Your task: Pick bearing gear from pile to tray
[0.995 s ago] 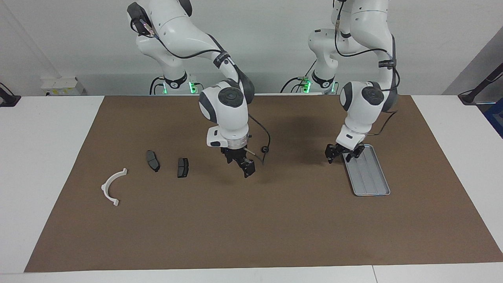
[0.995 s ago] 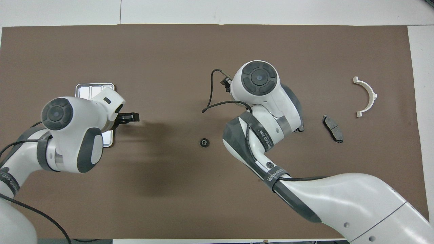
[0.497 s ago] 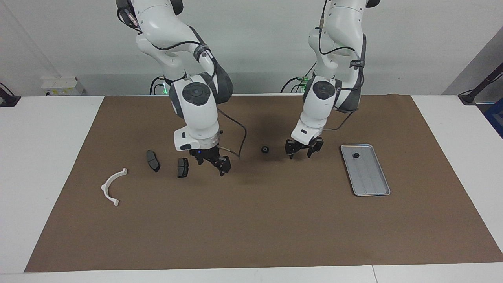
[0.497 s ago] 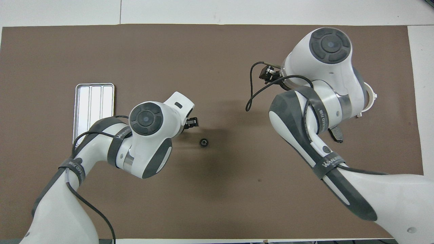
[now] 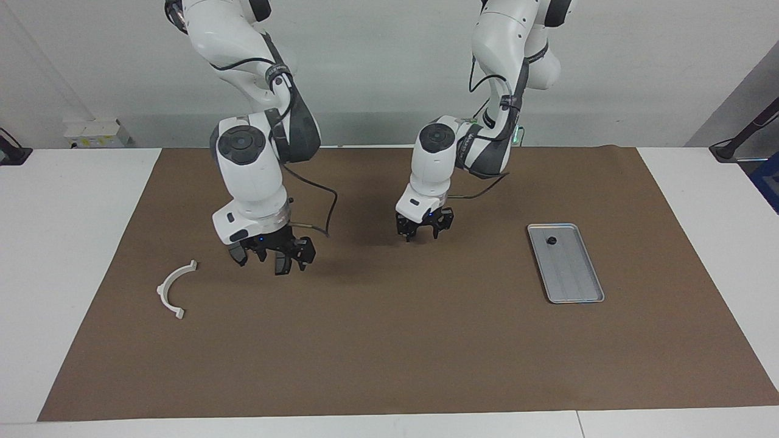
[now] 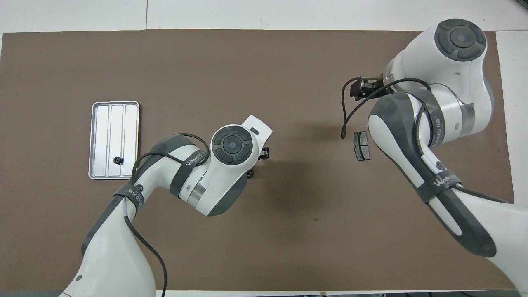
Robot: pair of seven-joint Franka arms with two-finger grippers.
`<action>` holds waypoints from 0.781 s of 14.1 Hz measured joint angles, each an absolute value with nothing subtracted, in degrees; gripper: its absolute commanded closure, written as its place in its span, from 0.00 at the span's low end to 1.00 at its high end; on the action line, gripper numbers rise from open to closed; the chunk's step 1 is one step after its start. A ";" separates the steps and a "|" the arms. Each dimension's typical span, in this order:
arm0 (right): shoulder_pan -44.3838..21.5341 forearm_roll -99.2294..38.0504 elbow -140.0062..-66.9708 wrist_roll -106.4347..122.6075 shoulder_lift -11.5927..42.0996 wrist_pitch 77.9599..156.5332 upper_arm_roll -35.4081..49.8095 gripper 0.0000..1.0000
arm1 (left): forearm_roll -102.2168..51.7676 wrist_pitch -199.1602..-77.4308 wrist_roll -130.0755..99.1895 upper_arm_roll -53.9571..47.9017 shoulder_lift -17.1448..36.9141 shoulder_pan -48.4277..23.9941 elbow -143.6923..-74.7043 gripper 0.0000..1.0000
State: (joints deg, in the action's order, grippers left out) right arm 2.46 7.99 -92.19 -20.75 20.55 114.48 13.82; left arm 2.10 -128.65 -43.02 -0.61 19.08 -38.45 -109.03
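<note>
One small black bearing gear [image 5: 551,241] lies in the silver tray [image 5: 575,292], in the corner nearest the robots; the overhead view also shows this gear [image 6: 118,160] in the tray [image 6: 99,140]. A second bearing gear [image 6: 250,175] on the brown mat peeks out from under the left arm's wrist. My left gripper [image 5: 423,234] is open and low over that spot, hiding the gear in the facing view. My right gripper [image 5: 272,263] is wide open, high over the two dark brake pads of the pile.
The white curved arc [image 5: 175,287] lies on the mat toward the right arm's end, past the right gripper. One brake pad [image 6: 362,146] shows beside the right arm from above. A black cable loops off each wrist.
The left gripper left the tray, where a gear now lies, and swung over to the gear on the mat. The right gripper moved from mid-mat to above the brake pads.
</note>
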 measured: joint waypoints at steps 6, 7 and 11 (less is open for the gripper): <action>8.85 7.99 -92.17 -5.91 19.17 112.76 13.82 0.00 | 2.10 -129.03 -44.69 -0.71 19.09 -40.10 -110.43 0.22; 9.68 7.99 -92.17 -4.37 18.80 112.49 13.81 0.00 | 2.11 -129.03 -44.84 -0.77 19.08 -40.34 -110.61 0.22; 11.81 7.99 -92.16 -1.01 16.93 111.52 13.80 0.00 | 2.12 -130.96 -44.96 -0.88 18.70 -41.09 -113.34 0.22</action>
State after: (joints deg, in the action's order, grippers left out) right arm 11.81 7.99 -92.16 -1.01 16.93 111.52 13.80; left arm 2.12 -130.96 -44.96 -0.88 18.70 -41.09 -113.34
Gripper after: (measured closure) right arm 0.000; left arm 0.203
